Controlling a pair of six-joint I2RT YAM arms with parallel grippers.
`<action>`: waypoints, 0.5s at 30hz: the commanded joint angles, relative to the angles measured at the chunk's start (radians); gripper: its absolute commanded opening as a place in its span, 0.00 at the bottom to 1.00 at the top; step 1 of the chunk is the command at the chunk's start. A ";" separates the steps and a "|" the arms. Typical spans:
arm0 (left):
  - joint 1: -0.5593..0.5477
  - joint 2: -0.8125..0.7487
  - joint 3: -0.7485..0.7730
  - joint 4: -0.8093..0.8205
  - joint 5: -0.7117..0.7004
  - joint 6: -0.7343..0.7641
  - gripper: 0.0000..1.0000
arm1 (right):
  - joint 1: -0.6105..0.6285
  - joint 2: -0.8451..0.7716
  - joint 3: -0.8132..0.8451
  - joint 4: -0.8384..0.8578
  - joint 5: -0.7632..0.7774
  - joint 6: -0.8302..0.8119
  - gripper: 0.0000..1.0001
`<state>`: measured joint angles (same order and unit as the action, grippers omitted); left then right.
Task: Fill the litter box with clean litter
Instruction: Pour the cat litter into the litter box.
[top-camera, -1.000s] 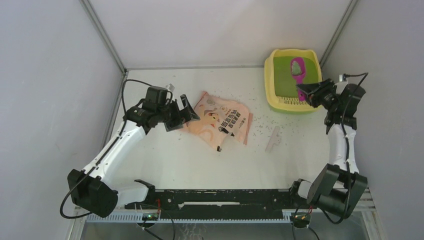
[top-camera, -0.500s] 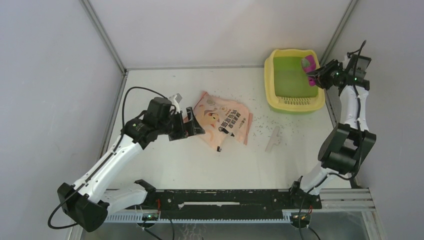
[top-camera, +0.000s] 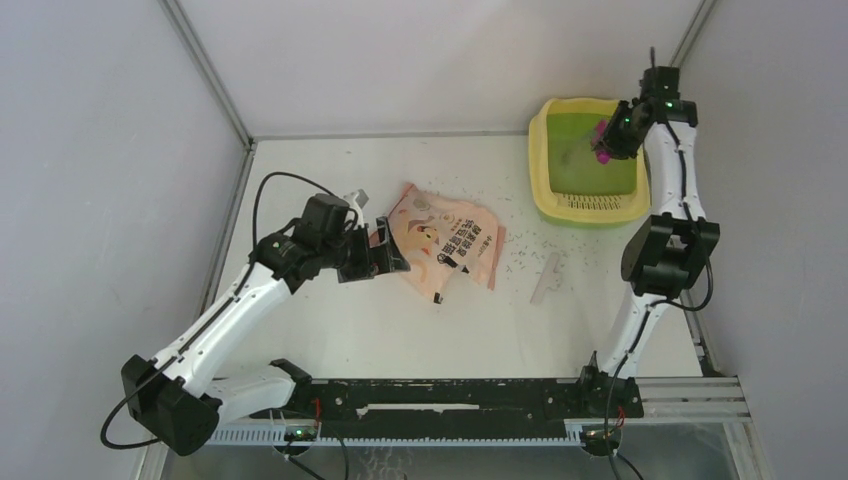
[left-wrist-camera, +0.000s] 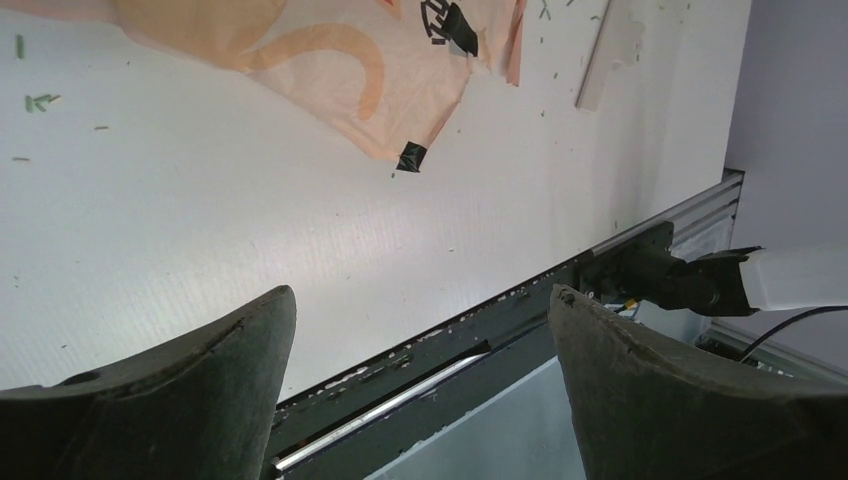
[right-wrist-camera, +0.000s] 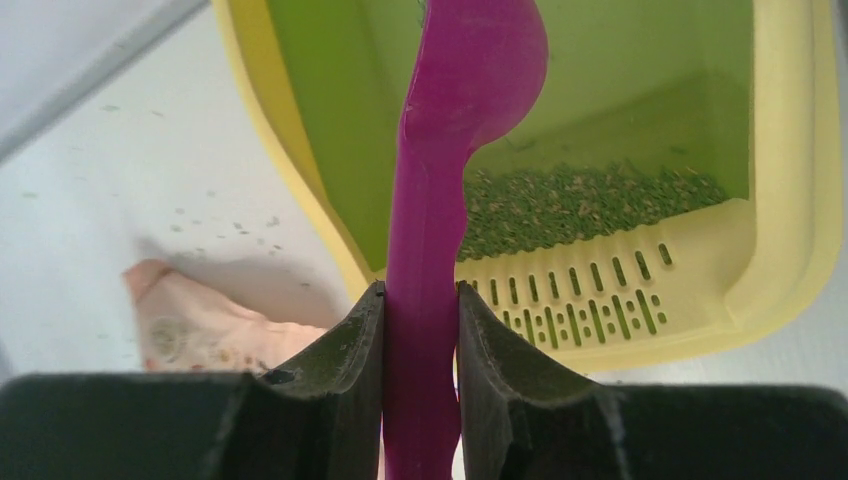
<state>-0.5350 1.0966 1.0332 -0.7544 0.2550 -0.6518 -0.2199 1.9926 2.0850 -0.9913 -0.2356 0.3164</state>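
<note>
Grey-green litter (right-wrist-camera: 580, 205) lies, apparently shallow, in the litter box (right-wrist-camera: 790, 150).

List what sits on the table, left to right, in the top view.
peach-pink bag → white strip → litter box. The right gripper, shut on the magenta scoop, hangs over the box, so it is not ranked.

My left gripper (top-camera: 378, 248) hangs well above the table, jaws wide apart; my right gripper (right-wrist-camera: 420, 292) (arm stretched far forward) clamps a scoop (right-wrist-camera: 470, 60).
</note>
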 joint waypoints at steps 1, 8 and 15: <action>-0.009 0.015 0.051 0.004 -0.001 0.037 1.00 | 0.077 0.002 0.080 -0.082 0.309 -0.094 0.00; -0.010 0.008 0.034 0.000 -0.028 0.037 1.00 | 0.183 0.007 0.048 -0.082 0.624 -0.124 0.00; -0.011 -0.005 0.039 -0.007 -0.083 0.043 1.00 | 0.290 -0.091 -0.018 -0.045 0.709 -0.136 0.00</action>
<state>-0.5392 1.1183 1.0332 -0.7689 0.2153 -0.6361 0.0246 2.0098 2.1014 -1.0794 0.3672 0.2096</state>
